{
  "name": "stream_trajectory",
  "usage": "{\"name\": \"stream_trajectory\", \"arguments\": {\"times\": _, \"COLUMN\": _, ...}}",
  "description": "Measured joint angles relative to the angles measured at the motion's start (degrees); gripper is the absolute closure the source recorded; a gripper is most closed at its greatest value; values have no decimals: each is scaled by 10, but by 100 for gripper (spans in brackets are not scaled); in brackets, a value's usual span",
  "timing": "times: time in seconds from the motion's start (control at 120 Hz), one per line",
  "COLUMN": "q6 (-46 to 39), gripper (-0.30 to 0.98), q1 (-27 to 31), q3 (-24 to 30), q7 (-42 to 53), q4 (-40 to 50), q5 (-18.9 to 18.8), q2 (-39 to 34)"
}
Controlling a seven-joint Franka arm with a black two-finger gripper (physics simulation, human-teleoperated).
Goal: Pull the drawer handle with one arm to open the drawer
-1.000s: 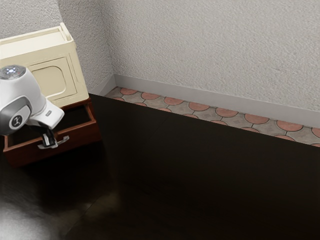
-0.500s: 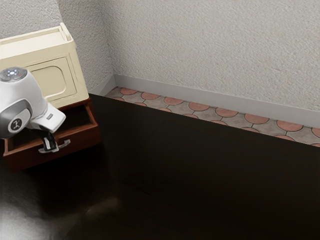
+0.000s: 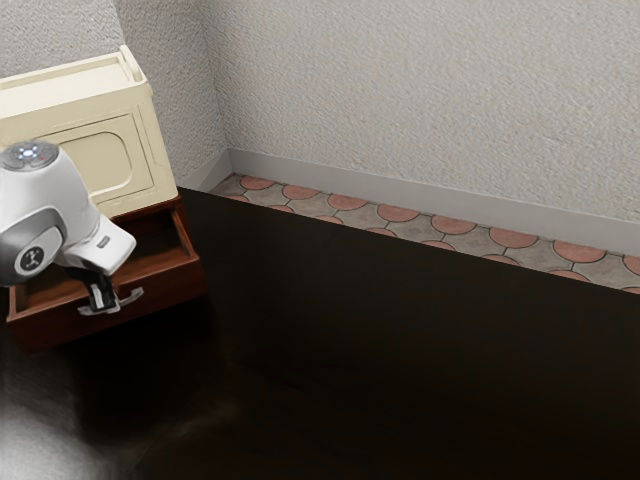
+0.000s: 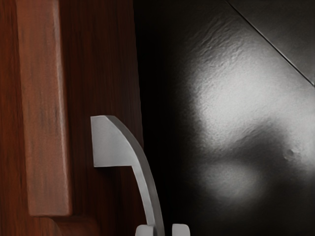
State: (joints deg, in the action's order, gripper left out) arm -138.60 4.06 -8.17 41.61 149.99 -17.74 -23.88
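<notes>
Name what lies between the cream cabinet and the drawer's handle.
The drawer's open inside, then its red-brown front panel, as the exterior view shows.

- The wooden drawer [image 3: 50, 330] stands further out from its cabinet than a second ago, its front now lower in the exterior view.
- More of the drawer's inside shows, with brown wood visible where it looked nearly black.
- The curved metal handle [image 3: 130, 296] has come outward along with the drawer front.
- The gripper [image 3: 106, 303] has travelled out with the handle, staying at it.
- The white arm [image 3: 60, 190] has sunk a little and edged toward the exterior view's right.
- The pale reflection on the dark tabletop [image 3: 215, 411] has grown fainter.
</notes>
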Motion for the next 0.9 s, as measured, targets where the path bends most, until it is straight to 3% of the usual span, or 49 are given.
{"name": "stream_trajectory", "arguments": {"times": 0.233, "q6": 2, "gripper": 77, "q1": 0, "q3": 0, "q7": -7, "q4": 1, "q5": 1, "q2": -1}}
{"name": "stream_trajectory", "arguments": {"times": 0.55, "q6": 21, "gripper": 56, "q1": 0, "q3": 1, "q7": -5, "q4": 1, "q5": 5, "q2": -30}}
{"name": "stream_trajectory", "arguments": {"times": 0.742, "q6": 51, "gripper": 26, "q1": 1, "q3": -7, "q7": -3, "q4": -69, "q5": 22, "q2": -6}}
{"name": "stream_trajectory", "arguments": {"times": 0.9, "q6": 97, "gripper": 12, "q1": 2, "q3": -13, "q7": -2, "q4": -138, "q5": 48, "q2": 37}}
